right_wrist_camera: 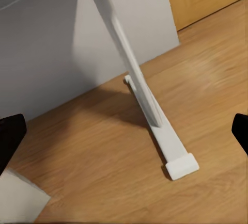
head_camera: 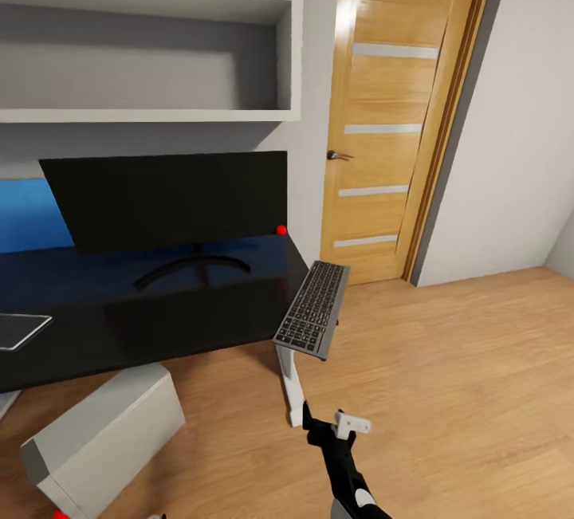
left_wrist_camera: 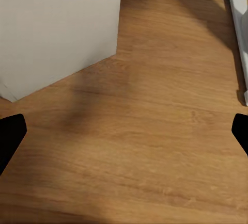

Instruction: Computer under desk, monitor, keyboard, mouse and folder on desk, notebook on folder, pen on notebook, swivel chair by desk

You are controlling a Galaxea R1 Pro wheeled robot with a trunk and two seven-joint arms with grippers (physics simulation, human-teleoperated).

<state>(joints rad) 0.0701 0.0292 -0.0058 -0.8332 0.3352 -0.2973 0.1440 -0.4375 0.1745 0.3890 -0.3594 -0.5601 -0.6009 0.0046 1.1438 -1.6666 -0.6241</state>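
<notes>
Keyboard (head_camera: 312, 310) hung half off the table (head_camera: 159, 320) corner beside monitor (head_camera: 171, 198). Looked rigid, light and thin; I'd grip a long edge. Both end effectors were spread wide, empty: left (left_wrist_camera: 124, 131), right (right_wrist_camera: 124, 131).

My right arm (head_camera: 344, 467) reaches forward low in the head view, black with a white piece at the wrist. On the right wrist camera the right gripper (right_wrist_camera: 124, 131) has its jaws spread wide, gripping nothing. The left gripper (left_wrist_camera: 124, 131) likewise has jaws wide apart, nothing between them, pointing down.
</notes>
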